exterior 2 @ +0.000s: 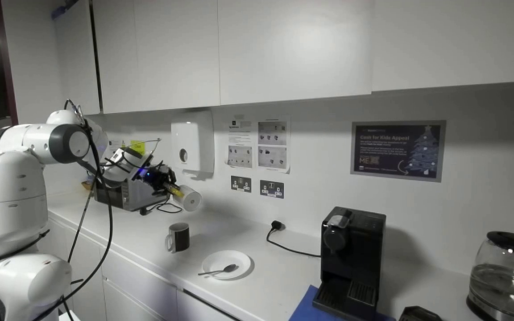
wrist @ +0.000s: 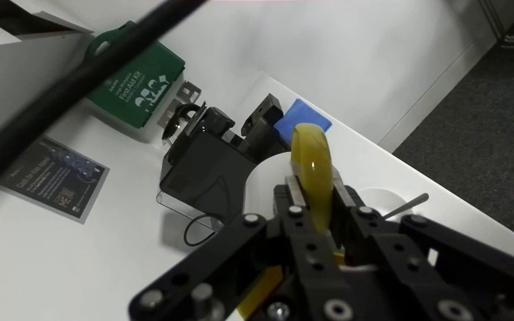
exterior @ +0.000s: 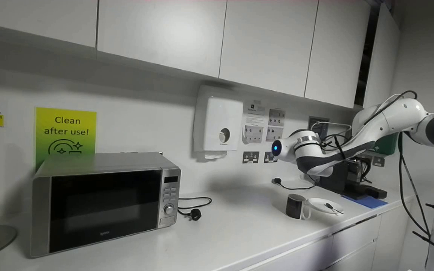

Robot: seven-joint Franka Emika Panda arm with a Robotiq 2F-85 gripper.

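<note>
My gripper (wrist: 318,189) is shut on the yellow handle (wrist: 314,165) of a white mug (wrist: 259,187), which shows behind the fingers in the wrist view. In an exterior view the white mug (exterior 2: 189,198) is held tilted in the air above the counter, its base toward the camera, and the gripper (exterior 2: 170,187) is dark and small. In an exterior view the arm's wrist hides the gripper and the held mug. Below stands an upright dark mug (exterior: 294,206) with a pale handle, also in an exterior view (exterior 2: 181,238). Beside it lies a white plate (exterior 2: 221,258) with a spoon (exterior 2: 229,268).
A microwave (exterior: 104,207) stands on the counter (exterior: 217,241). A black coffee machine (exterior 2: 355,254) stands on a blue mat (exterior 2: 304,305), near a glass jug (exterior 2: 498,285). A towel dispenser (exterior: 220,120) hangs on the wall under the cupboards (exterior: 266,45). Cables and plugs lie along the wall.
</note>
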